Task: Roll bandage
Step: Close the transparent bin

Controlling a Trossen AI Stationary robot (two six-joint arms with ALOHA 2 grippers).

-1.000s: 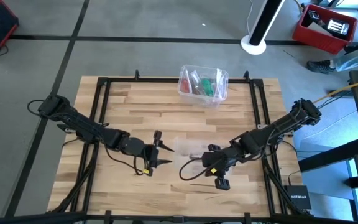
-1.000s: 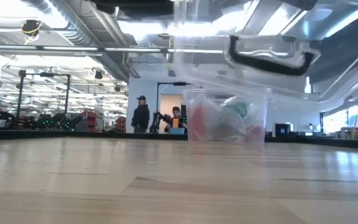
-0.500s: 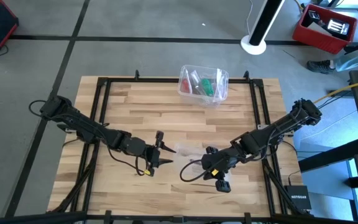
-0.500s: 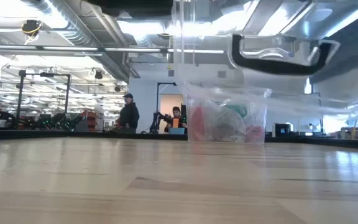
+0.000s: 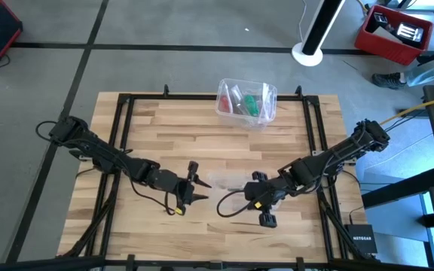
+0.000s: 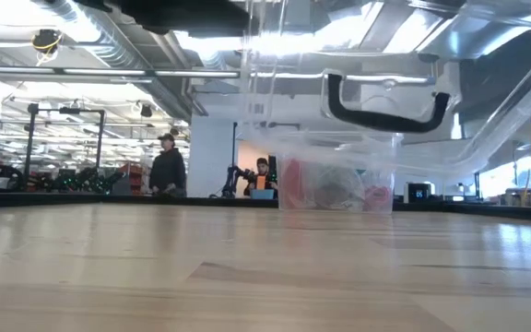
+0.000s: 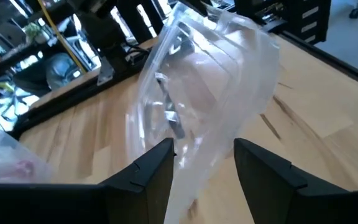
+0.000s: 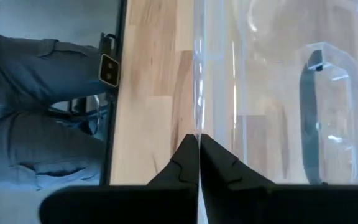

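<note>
1. Bandage (image 5: 252, 104): a green piece shows among pinkish contents inside the clear plastic box (image 5: 246, 101), which stands at the 12 o'clock edge of the wooden table (image 5: 164, 135). It is well apart from both grippers.
2. A clear plastic wrapper (image 5: 228, 181) is held up off the table just toward 6 o'clock from the table's centre, between the two grippers. In the low view it hangs above the boards with a dark curved shape showing through it (image 6: 385, 83).
3. The left gripper (image 5: 198, 182) is at the wrapper's 9 o'clock side. Its fingers (image 7: 154, 171) stand part open, with the crumpled wrapper (image 7: 210, 74) beyond their tips; neither finger clearly presses on it.
4. The right gripper (image 5: 250, 187) is at the wrapper's 3 o'clock side. Its fingers (image 8: 185, 155) are pressed together, pinching the wrapper's thin edge (image 8: 260, 74).
5. Beyond the table, the low view shows the box (image 6: 335, 180) at the far edge and two people (image 6: 166, 166) in the room behind.
</note>
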